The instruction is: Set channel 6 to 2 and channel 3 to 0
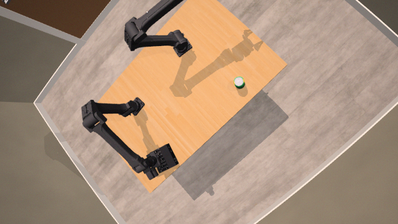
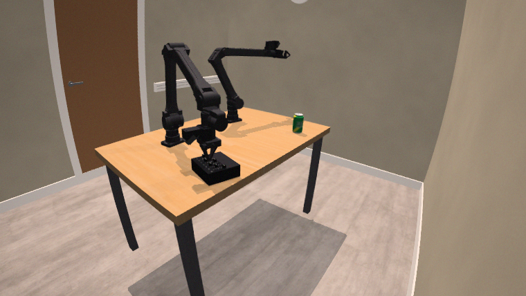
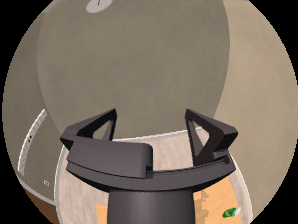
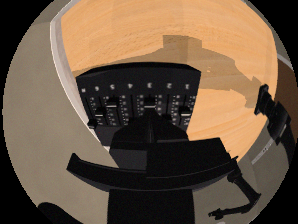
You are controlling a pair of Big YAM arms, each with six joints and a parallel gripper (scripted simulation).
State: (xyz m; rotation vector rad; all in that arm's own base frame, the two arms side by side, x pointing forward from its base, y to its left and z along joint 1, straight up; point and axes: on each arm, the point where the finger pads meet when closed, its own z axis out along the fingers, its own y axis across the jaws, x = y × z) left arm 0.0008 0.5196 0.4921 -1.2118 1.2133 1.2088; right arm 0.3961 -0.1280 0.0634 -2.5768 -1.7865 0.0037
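The black lighting desk (image 1: 164,157) sits near the table's front edge and also shows in the exterior view (image 2: 216,169). In the right wrist view the lighting desk (image 4: 143,102) shows a row of several fader slots with small caps. My right gripper (image 2: 209,155) points straight down with its fingers shut to a point, and its tips (image 4: 152,121) rest among the middle faders. The fingers hide the cap under them, so I cannot tell which channel it is. My left gripper (image 2: 284,54) is open and empty, held high above the table, far from the desk; its fingers stand wide apart.
A green can (image 1: 239,82) (image 2: 297,122) stands upright near the far right edge of the table. Both arm bases stand along the table's back edge. A grey shadow lies on the floor beside the table.
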